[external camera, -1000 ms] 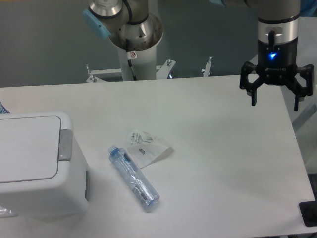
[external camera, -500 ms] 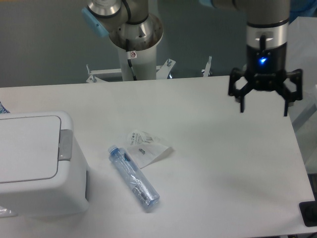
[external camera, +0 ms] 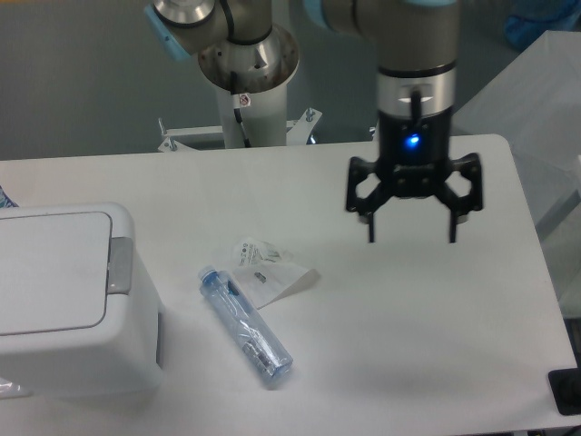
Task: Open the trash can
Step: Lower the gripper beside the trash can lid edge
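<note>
White bench (external camera: 381, 345) fills most of what we see, with grey wall behind it and the arm's base at the far edge. At the near left corner sits the trash can (external camera: 68, 304), one bin only, its flat lid shut and its small grey push tab (external camera: 119, 264) on the right edge of the lid. Just right of the bin we count one clear bottle (external camera: 245, 327) lying on its side, and one crumpled plastic wrapper (external camera: 265, 270) touching its far end. Further right, well apart from the bin, the hand (external camera: 411, 232) hangs above the bench with its two fingers spread wide and nothing between them.

We judge the approach barely begun. A low sweep leftward could knock the bottle or drag the wrapper against the bin. Open fingers could also straddle or miss the narrow tab, or press the lid panel instead, leaving it shut.
</note>
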Motion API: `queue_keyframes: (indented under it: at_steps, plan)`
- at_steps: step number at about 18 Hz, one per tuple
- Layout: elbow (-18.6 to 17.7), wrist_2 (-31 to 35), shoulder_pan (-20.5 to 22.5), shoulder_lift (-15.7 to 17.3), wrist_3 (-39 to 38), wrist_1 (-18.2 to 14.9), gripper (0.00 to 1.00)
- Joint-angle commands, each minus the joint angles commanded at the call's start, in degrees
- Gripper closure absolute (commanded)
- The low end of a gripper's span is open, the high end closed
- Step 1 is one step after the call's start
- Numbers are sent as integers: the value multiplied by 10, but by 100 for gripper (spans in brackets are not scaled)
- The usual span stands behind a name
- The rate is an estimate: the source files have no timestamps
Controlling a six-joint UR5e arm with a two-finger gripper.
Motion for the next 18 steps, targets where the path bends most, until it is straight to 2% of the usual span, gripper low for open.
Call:
queue_keyframes:
  at_steps: [7, 11, 18]
  plan:
    - [0, 0, -71, 1, -124, 1, 0]
    - [0, -1, -105, 1, -130, 12, 0]
    - [-5, 0, -148, -4, -171, 12, 0]
